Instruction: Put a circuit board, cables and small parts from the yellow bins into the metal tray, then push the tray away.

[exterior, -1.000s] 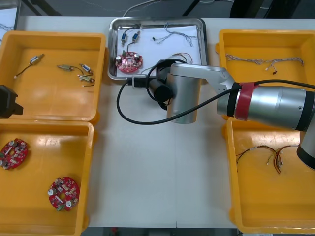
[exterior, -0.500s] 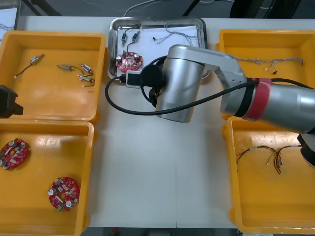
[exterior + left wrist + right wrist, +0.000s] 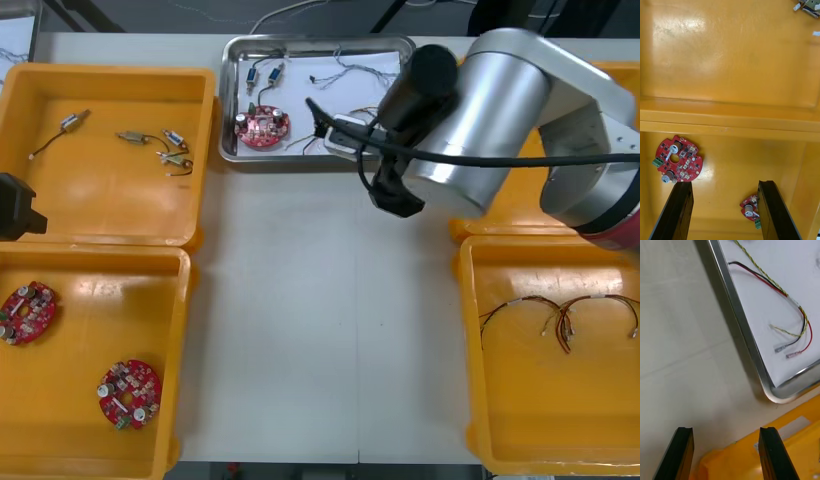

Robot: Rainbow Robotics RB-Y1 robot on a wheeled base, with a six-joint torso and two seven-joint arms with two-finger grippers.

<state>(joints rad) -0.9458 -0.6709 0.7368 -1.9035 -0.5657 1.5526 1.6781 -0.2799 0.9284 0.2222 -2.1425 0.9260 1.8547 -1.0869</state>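
Two black fingers of the right gripper (image 3: 725, 431) stand wide apart, holding nothing. They are low over the table, just outside the tray's (image 3: 741, 318) near right corner, rising and moving away from it. A red and yellow cable (image 3: 769, 284) lies inside by that corner. A circuit board (image 3: 262, 127) and small metal parts (image 3: 262, 72) sit toward its left side. Over the left bins (image 3: 730, 108) the left gripper (image 3: 725, 185) waits, open and empty.

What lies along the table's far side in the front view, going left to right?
The left yellow bin with small metal parts → metal tray, its circuit board then its cables → right arm, in front of the right yellow bin.
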